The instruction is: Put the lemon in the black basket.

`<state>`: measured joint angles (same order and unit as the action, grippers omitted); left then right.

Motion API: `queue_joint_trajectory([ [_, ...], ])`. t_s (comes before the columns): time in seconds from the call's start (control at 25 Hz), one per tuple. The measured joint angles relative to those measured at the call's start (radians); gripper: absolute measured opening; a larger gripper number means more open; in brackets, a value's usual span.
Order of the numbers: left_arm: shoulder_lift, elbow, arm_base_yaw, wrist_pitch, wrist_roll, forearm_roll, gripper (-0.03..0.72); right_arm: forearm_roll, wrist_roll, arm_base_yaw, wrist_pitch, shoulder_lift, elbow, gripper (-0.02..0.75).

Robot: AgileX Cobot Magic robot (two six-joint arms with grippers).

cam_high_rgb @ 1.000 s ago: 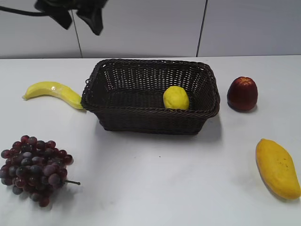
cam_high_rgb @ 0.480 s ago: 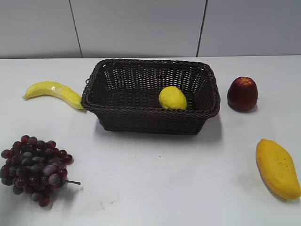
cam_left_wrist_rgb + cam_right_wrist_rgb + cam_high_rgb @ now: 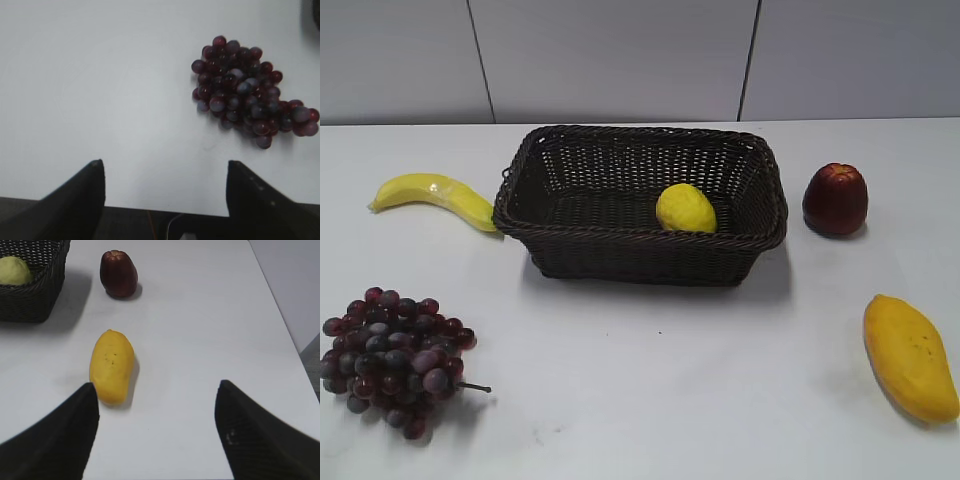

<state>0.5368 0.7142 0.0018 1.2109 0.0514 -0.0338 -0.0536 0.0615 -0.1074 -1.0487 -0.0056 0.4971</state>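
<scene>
The lemon [image 3: 685, 208], bright yellow and bumpy, lies inside the black basket [image 3: 640, 245] near its front right part. It also shows in the right wrist view [image 3: 15, 270], inside the basket's corner [image 3: 45, 295] at the top left. Neither gripper shows in the exterior view. My left gripper [image 3: 165, 167] is open and empty above the table's near edge, left of the grapes. My right gripper [image 3: 157, 390] is open and empty above bare table, right of the mango.
A banana [image 3: 435, 195] lies left of the basket. A bunch of dark red grapes [image 3: 390, 360] [image 3: 245, 90] sits at the front left. A dark red apple-like fruit [image 3: 835, 198] [image 3: 118, 274] stands right of the basket. A mango [image 3: 908, 355] [image 3: 112, 365] lies at the front right.
The dark gripper seen at the top left one second ago has left the exterior view. The lemon has rolled slightly to the left inside the basket.
</scene>
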Motion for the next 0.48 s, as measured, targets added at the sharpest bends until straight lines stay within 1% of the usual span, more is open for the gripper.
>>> queue_joint_trajectory([
  [0.2,-0.315,-0.042,0.000,-0.004,0.000,-0.002,0.544,0.000,0.000,0.000,0.000,0.000,0.000,0.590],
  [0.28,-0.400,-0.045,0.000,-0.012,0.000,-0.001,0.543,0.000,0.000,0.000,0.000,0.000,0.000,0.590],
  [0.36,-0.465,-0.046,0.000,-0.035,0.000,0.006,0.543,0.000,0.000,0.000,0.000,0.000,0.000,0.590],
  [0.48,-0.504,-0.071,0.000,-0.092,0.000,0.012,0.543,0.000,0.000,0.000,0.000,0.000,0.000,0.590],
])
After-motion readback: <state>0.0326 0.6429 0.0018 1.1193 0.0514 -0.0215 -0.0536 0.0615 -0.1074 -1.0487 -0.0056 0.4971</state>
